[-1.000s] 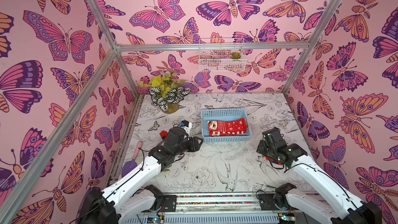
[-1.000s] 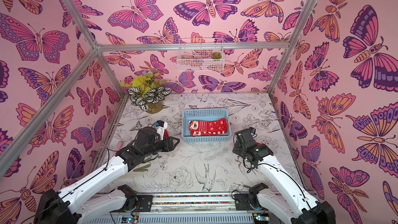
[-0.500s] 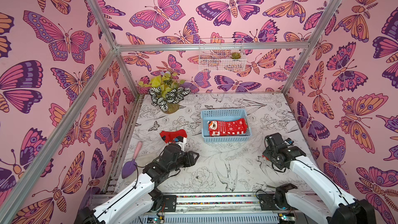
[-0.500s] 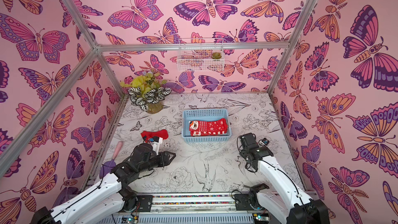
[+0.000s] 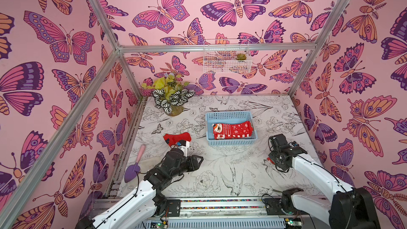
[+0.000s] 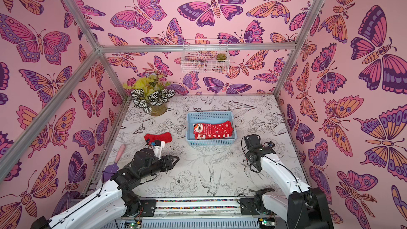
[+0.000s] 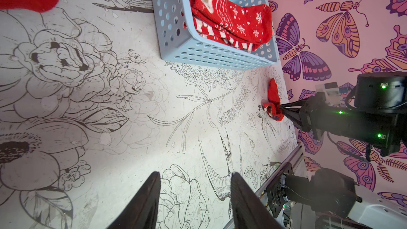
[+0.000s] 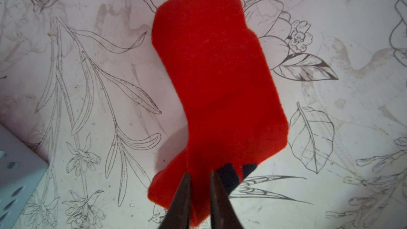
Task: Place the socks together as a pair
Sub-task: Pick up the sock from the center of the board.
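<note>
Several red socks [image 5: 232,129] with Santa faces, snowflakes and stripes lie stacked in the blue basket [image 5: 231,143], seen in both top views [image 6: 212,129]. A plain red sock [image 5: 177,138] lies flat on the table left of the basket. Another red sock [image 8: 215,73] with a dark patch at its edge lies near the table's right side. My right gripper [image 8: 200,174] is shut on that sock's near end, also seen in the left wrist view [image 7: 274,98]. My left gripper [image 7: 195,174] is open and empty, hovering over bare table in front of the plain sock [image 6: 158,137].
A potted plant [image 5: 170,101] stands at the back left corner. A purple trowel [image 5: 134,166] with a pink handle lies along the left edge. A white wire basket [image 5: 226,58] hangs on the back wall. Butterfly walls enclose three sides.
My left arm has drawn back toward the front, leaving the plain red sock on the table. My right gripper has dropped and shut on the red sock at the right.
</note>
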Robot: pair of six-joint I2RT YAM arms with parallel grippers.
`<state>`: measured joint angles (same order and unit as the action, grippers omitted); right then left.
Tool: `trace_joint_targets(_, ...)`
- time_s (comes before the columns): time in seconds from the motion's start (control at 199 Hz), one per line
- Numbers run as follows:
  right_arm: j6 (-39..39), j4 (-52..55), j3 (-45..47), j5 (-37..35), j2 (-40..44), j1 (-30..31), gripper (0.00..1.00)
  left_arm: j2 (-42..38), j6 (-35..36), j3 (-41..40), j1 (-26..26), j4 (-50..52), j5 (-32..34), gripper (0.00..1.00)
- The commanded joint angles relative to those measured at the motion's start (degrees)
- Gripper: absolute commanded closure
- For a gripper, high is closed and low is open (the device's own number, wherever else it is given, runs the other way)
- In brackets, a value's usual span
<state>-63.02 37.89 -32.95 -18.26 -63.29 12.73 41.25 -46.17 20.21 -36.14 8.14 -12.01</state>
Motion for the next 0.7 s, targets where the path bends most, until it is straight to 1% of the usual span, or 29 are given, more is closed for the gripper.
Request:
trace_joint_targets(0.0,0.49,1.72,-0.79,0.61,1.51,-0.38,0.96,-0.73,-0.11,-0.78,-0.33,-0.67,0.56,0.46)
trace_joint_targets(0.025,1.06,2.35,-1.15,0.98,2.26,-0.36,1.0,-0.74,-0.01,-0.78,-0.33,-0.65,0.66,0.46)
trace_joint_targets(0.271,5.31,9.02,-6.67,3.95,13.48,-0.22,1.0,-0.91,1.59,-0.54,-0.42,-0.13,1.11,0.46)
trace_joint_targets(0.407,6.82,11.88,-9.18,4.15,18.72,-0.06,1.0,-1.31,2.21,0.35,-0.45,0.43,1.28,0.47)
trace_joint_targets(0.452,7.46,12.55,-9.6,4.6,19.59,0.02,1.0,-1.59,2.43,0.51,-0.55,0.49,1.3,0.48)
trace_joint_targets(0.587,6.12,14.36,-11.17,7.8,21.01,0.6,1.0,-2.92,4.04,1.74,-0.51,3.0,2.72,0.49)
trace_joint_targets(0.698,5.81,14.43,-12.1,9.07,21.28,1.67,1.0,-3.46,5.58,2.18,-0.66,2.81,1.49,0.46)
